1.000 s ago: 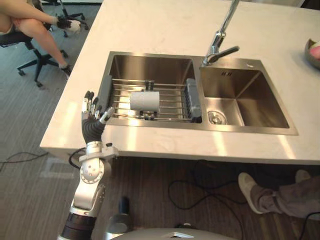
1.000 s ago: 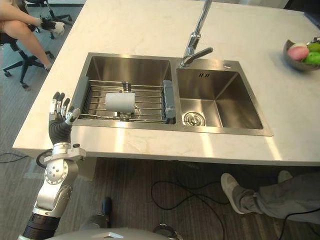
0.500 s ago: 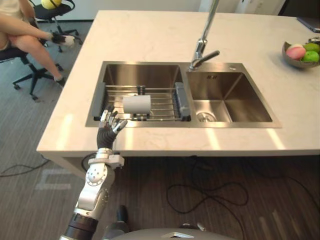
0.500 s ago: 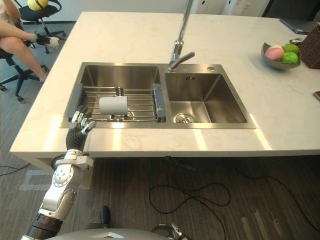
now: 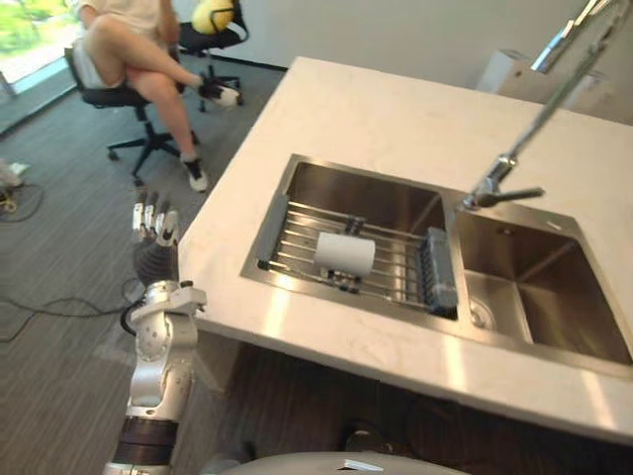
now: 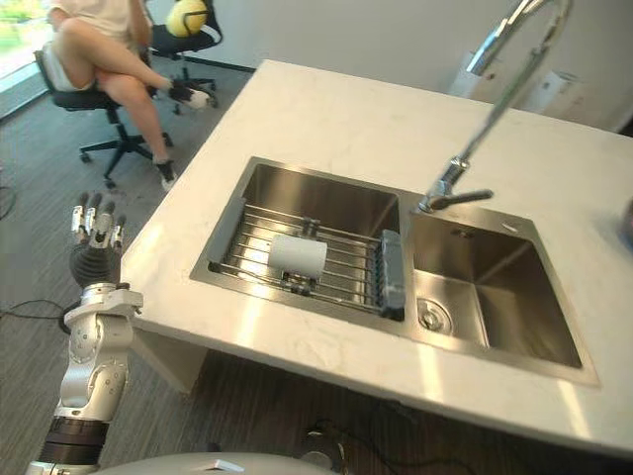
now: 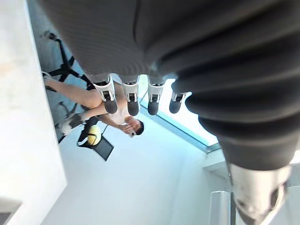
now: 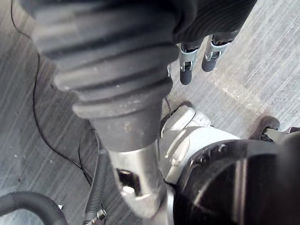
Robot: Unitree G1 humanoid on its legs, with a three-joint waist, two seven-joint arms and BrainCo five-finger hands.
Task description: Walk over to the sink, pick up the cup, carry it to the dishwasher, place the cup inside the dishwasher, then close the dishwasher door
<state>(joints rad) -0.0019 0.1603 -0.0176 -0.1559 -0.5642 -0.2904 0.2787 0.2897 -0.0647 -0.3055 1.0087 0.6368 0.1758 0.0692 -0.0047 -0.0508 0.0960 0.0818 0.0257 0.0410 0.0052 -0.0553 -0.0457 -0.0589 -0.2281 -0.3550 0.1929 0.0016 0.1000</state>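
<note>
One cup (image 5: 344, 253) sideways on one rack (image 5: 293, 241) in the left basin (image 5: 348, 190) of two; left hand (image 5: 153, 251), right hand (image 8: 186, 66): fingers released.

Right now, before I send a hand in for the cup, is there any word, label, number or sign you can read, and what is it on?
No text can be read in these views.
Cup, lying on its side on the rack: plain, no print visible.
Small dark mark on the back wall of the right basin: too small to read.
</note>
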